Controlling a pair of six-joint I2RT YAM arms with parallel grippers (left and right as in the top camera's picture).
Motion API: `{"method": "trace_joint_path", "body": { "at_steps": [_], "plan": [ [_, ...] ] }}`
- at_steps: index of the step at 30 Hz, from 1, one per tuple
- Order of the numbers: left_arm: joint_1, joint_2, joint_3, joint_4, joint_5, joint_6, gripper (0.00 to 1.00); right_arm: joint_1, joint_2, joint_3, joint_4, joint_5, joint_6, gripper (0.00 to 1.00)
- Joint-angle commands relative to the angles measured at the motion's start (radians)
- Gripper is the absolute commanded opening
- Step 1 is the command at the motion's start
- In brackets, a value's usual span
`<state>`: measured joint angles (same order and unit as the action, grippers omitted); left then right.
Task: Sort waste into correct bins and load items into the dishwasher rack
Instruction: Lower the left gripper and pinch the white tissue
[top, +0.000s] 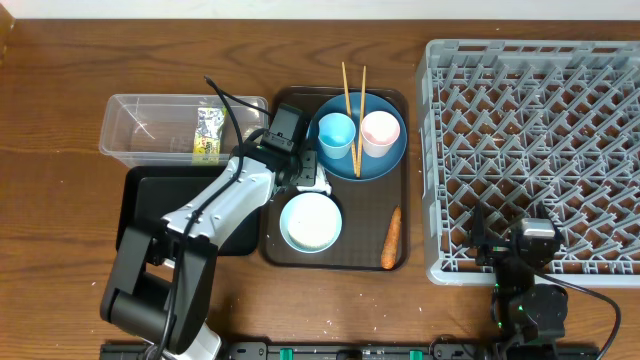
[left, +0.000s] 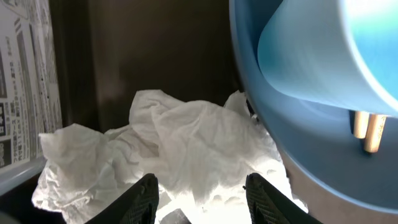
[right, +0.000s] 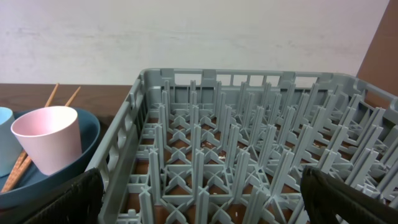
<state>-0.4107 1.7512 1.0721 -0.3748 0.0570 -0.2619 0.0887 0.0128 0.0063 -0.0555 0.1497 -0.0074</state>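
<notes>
My left gripper (top: 303, 170) reaches onto the brown serving tray (top: 400, 190), beside the blue plate (top: 385, 160). In the left wrist view its fingers (left: 144, 200) stand half apart on either side of the crumpled white tissue (left: 180, 143), which lies on the tray; the gripper (left: 203, 196) is part open. On the plate stand a light blue cup (top: 336, 134) and a pink cup (top: 380, 131), with two chopsticks (top: 346, 85) leaning between them. Nearer the front lie a white-blue bowl (top: 311, 222) and a carrot (top: 391, 238). My right gripper (top: 525, 243) hangs wide open over the grey dishwasher rack (top: 535, 150) and holds nothing (right: 202, 199).
A clear tub (top: 150, 130) at the back left holds a green-yellow wrapper (top: 208, 135). The shallow black tray (top: 150, 205) lies in front of it, partly under my left arm. The rack fills the right side of the table.
</notes>
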Motion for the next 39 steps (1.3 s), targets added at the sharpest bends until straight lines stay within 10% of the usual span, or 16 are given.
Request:
{"method": "trace_joint_path", "body": {
  "at_steps": [1, 39],
  "plan": [
    [-0.001, 0.029, -0.003, 0.012, 0.003, 0.002, 0.48, -0.011, -0.001, -0.001, -0.003, 0.003, 0.006, 0.99],
    [-0.001, 0.047, -0.01, 0.019, 0.003, 0.002, 0.56, -0.011, -0.001, -0.001, -0.003, 0.003, 0.006, 0.99]
  ]
}}
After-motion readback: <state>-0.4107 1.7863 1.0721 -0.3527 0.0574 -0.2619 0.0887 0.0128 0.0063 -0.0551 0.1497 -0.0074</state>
